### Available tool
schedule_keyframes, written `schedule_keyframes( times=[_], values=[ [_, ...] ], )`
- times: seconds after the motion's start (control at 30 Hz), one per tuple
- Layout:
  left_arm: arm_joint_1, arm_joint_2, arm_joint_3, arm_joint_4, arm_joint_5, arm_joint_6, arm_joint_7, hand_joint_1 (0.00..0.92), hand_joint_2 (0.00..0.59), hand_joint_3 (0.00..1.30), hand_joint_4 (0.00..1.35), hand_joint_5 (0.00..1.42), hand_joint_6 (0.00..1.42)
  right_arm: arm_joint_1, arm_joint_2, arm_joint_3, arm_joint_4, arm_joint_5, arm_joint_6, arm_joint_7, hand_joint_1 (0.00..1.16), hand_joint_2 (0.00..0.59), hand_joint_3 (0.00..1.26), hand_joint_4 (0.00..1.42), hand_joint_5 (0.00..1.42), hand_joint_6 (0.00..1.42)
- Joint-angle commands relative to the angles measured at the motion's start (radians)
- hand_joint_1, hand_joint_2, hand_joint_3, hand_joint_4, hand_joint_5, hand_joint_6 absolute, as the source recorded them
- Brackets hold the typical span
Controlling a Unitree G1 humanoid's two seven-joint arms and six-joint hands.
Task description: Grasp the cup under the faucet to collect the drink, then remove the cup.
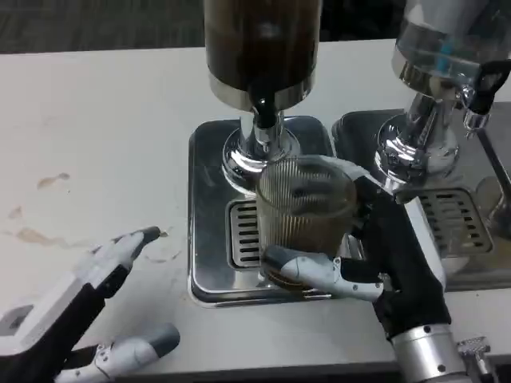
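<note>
I see my right hand [383, 263] wrapped around the ribbed clear glass cup [305, 219], thumb across its front near the base and the other fingers hidden behind it. The cup is held above the slotted grate of the polished steel drip tray [209, 239], directly beneath the black faucet [263, 108] of the dark-filled drink dispenser [262, 48], whose top is cut off by the frame. Brownish liquid seems to sit in the cup, though I cannot judge its level through the ribbing. My left hand [96, 303] hovers over the white table [96, 120] well apart from the tray, fingers spread and holding nothing; its lower part is cropped. A second chrome dispenser [435, 88] stands at right, partly out of frame.
</note>
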Motion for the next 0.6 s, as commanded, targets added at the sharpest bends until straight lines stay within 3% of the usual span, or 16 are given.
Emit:
schedule_keyframes(
  times=[0.03, 0.33, 0.6],
  values=[
    [0.059, 0.001, -0.002, -0.053, 0.033, -0.008, 0.023, 0.000, 0.124, 0.00, 0.00, 0.00, 0.00, 0.032, -0.015, 0.005, -0.102, 0.030, 0.001, 0.032, 1.05, 0.141, 0.76, 0.80, 0.95, 1.36],
    [0.130, 0.006, 0.008, -0.124, 0.180, -0.012, 0.108, 0.000, 0.122, 0.00, 0.00, 0.00, 0.00, 0.078, -0.039, 0.003, -0.163, 0.046, 0.023, 0.072, 1.05, 0.141, 0.76, 0.80, 0.95, 1.37],
    [0.135, 0.006, 0.000, -0.118, 0.226, -0.003, 0.156, 0.000, 0.121, 0.00, 0.00, 0.00, 0.00, 0.086, -0.060, -0.015, -0.169, 0.077, 0.011, 0.100, 1.05, 0.141, 0.76, 0.81, 0.96, 1.37]
  ],
)
